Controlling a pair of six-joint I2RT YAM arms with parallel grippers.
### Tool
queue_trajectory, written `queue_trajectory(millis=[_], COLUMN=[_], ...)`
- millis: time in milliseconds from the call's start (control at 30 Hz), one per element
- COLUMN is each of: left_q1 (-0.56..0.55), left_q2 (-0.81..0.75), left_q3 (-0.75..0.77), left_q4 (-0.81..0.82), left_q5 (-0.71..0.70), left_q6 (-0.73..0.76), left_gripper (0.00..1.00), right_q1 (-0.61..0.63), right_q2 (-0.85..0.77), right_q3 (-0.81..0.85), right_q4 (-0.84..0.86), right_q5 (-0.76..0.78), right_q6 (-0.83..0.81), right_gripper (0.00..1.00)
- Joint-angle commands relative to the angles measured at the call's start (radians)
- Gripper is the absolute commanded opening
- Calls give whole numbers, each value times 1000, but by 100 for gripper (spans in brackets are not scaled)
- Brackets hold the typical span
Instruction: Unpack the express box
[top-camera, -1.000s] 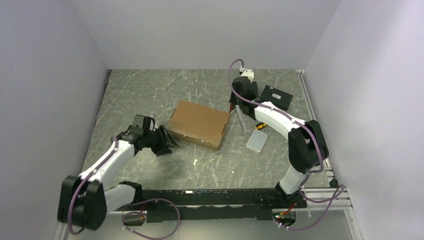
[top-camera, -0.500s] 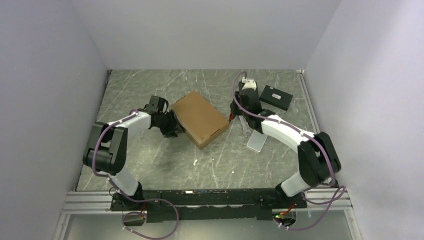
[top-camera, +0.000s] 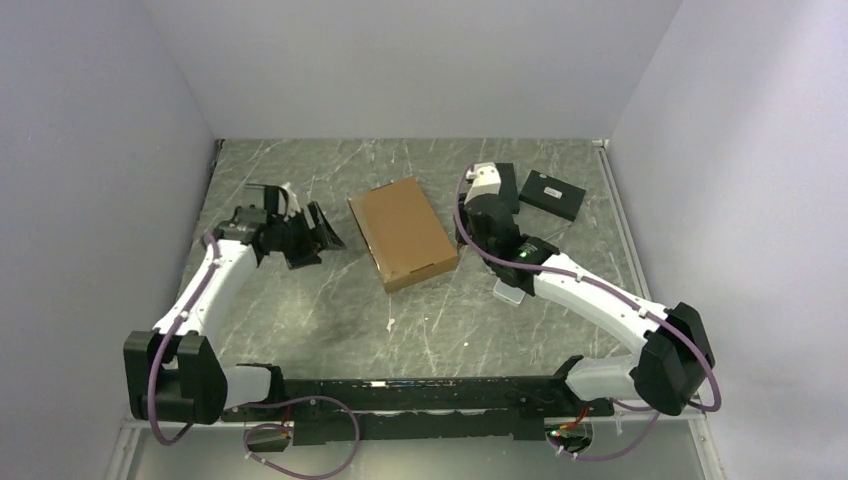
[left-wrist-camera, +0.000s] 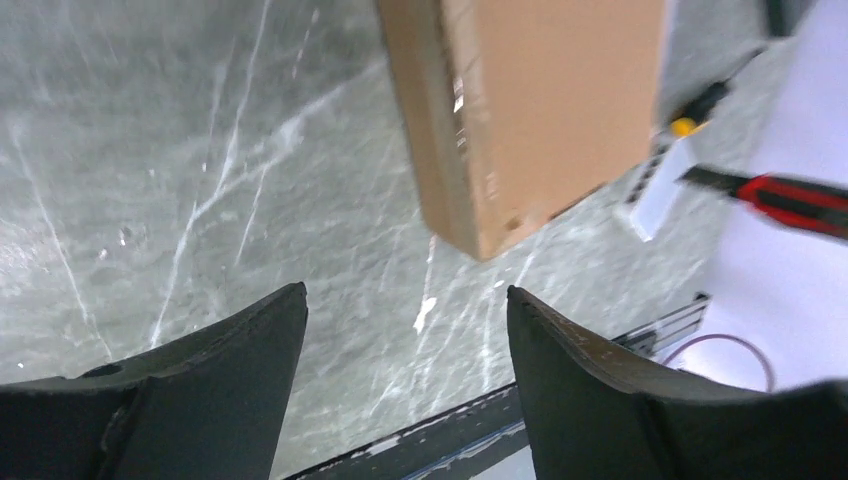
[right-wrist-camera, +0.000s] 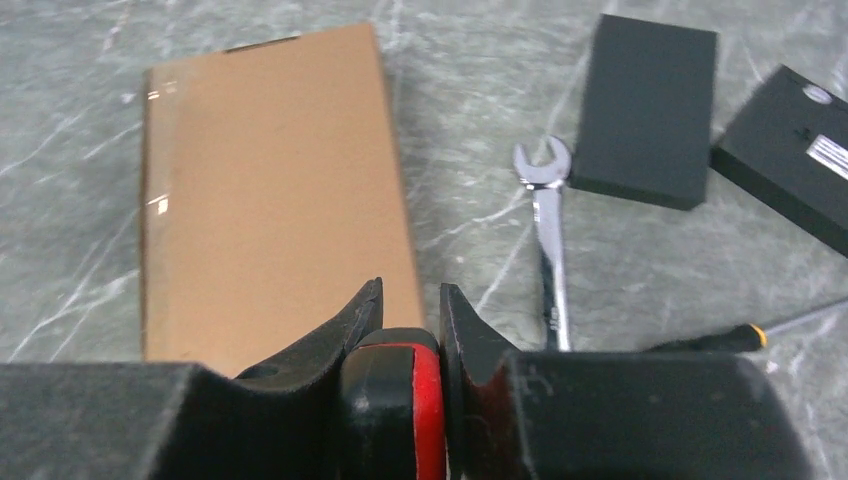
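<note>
The express box (top-camera: 403, 232) lies closed and flat at mid-table. The right gripper (right-wrist-camera: 411, 287), at the box's 3 o'clock, is clenched on a red-and-black knife (right-wrist-camera: 395, 395). The left gripper (left-wrist-camera: 405, 293), at the box's 9 o'clock and well apart from it, is spread wide and holds nothing.

The step in hand is likely slitting the taped seam. It would go best with the left jaws pinning the box first and the cut kept shallow along the edge. Whether the blade is out is hard to tell.

A wrench (right-wrist-camera: 548, 240) and a screwdriver (right-wrist-camera: 720, 340) lie at 3 o'clock, out of the knife's path. Two black boxes (right-wrist-camera: 645, 110) sit at 2 o'clock.
</note>
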Motion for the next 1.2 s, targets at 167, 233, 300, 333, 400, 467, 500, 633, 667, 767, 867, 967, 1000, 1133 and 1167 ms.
queue_trajectory(millis=[167, 233, 300, 333, 400, 467, 500, 633, 667, 767, 867, 967, 1000, 1133, 1167], left_q1=[144, 159, 160, 161, 162, 162, 164, 163, 163, 163, 163, 163, 163, 161, 159], left_q2=[180, 257, 301, 317, 359, 385, 391, 427, 431, 434, 435, 437, 448, 481, 487], left_q3=[311, 360, 386, 393, 418, 425, 418, 423, 415, 367, 352, 326, 326, 312, 308], left_q4=[-19, -36, -22, -6, -6, 6, 21, -18, -16, 29, 26, 61, 65, 98, 104], left_q5=[296, 294, 275, 273, 249, 247, 228, 172, 165, 219, 207, 229, 249, 318, 330], left_q6=[43, 39, 32, 32, 32, 43, 54, 157, 165, 150, 144, 112, 106, 87, 85], left_gripper=[79, 78, 78, 78, 78, 76, 76, 74, 73, 74, 79, 81, 80, 81, 80], right_q1=[131, 161, 179, 187, 199, 207, 209, 214, 214, 214, 214, 214, 214, 214, 214], right_q2=[92, 122, 152, 171, 208, 240, 249, 282, 291, 307, 326, 333, 334, 356, 364], right_q3=[161, 187, 204, 219, 262, 293, 299, 336, 341, 342, 347, 344, 337, 330, 333], right_q4=[100, 122, 156, 164, 163, 167, 175, 179, 181, 205, 220, 237, 256, 284, 284], right_q5=[-68, -80, -104, -110, -114, -117, -119, -106, -93, -63, -52, -77, -84, -108, -111], right_q6=[-38, -53, -66, -73, -82, -86, -90, -96, -94, -78, -65, -66, -66, -75, -78], right_gripper=[0, 0, 0, 0, 0, 0, 0, 0, 0, 0, 0, 0, 0, 0, 0])
